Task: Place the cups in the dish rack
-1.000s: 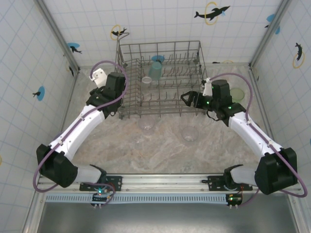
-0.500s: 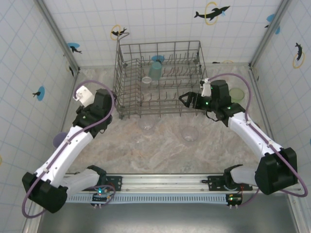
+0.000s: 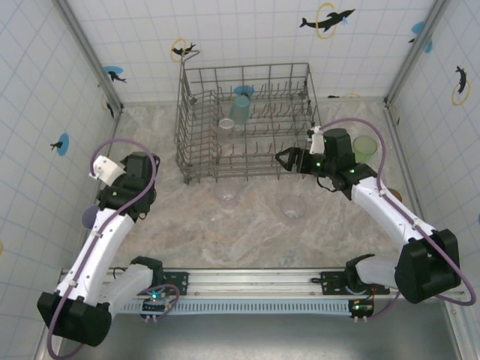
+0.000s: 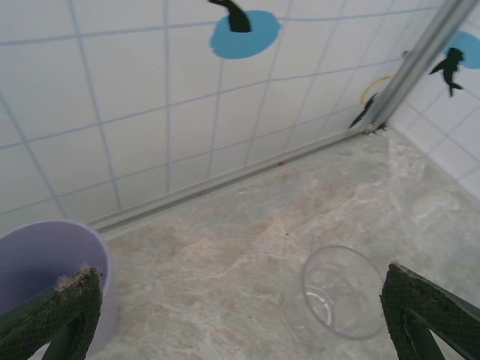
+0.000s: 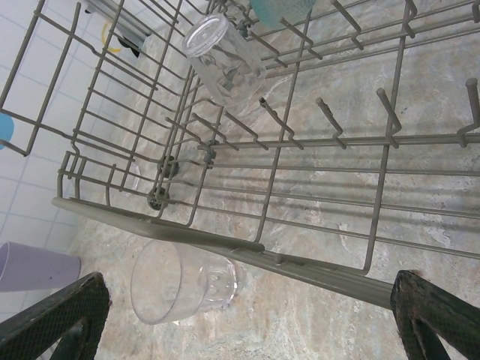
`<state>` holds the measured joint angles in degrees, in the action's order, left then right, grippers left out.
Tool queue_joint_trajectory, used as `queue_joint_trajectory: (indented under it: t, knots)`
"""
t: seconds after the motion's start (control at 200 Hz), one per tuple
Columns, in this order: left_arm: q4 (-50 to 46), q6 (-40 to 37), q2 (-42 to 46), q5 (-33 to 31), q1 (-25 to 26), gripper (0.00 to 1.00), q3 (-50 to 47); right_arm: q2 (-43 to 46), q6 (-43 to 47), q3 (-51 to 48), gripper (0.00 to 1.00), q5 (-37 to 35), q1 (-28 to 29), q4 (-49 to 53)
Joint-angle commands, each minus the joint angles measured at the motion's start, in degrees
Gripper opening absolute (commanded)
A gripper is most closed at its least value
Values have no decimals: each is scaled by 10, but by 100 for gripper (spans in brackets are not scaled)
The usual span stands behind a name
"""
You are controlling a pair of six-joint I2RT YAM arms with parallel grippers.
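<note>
Right gripper (image 5: 249, 300): two dark fingers (image 5: 56, 319) at the bottom corners of the frame, jaws spread wide. Between them ran the near rail of the grey wire dish rack (image 5: 225, 244), its tines standing beyond. One clear cup (image 5: 221, 56) sat among the tines deeper inside, with a teal cup (image 5: 281, 9) cut off by the top edge behind it. A second clear cup (image 5: 184, 281) rested on the marbled table (image 5: 322, 322) just outside the rail. A lavender cup (image 5: 34, 266) stood at the left edge near the tiled wall (image 5: 30, 172).
</note>
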<state>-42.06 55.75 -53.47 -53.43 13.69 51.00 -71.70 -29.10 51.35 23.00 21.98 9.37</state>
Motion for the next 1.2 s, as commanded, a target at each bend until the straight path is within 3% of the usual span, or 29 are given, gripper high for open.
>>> queue_joint_trajectory:
  t: [0.0, 0.12, 0.325, 0.525, 0.796, 1.021, 1.196]
  knots:
    - [-10, 12, 1, 45, -45, 98, -9, 11, 0, -11, 100, 13, 4, -16]
    - [-24, 33, -27, 109, -105, 98, -3, 10, 2, -9, 100, 15, 4, -16]
    - [-27, 49, -54, 151, -149, 98, -10, 11, 5, -2, 100, 14, 4, -8]
    - [28, 10, -51, 217, -237, 98, -46, 13, 4, -2, 100, 10, 4, -7]
    - [50, -35, -62, 233, -286, 98, -56, 9, -1, 3, 100, 7, 5, -6]
    - [92, -60, -70, 308, -350, 96, -82, 10, -6, -10, 100, 1, 7, -12]
    - [96, -65, -84, 313, -356, 84, -90, 11, -7, -13, 100, -2, 8, -9]
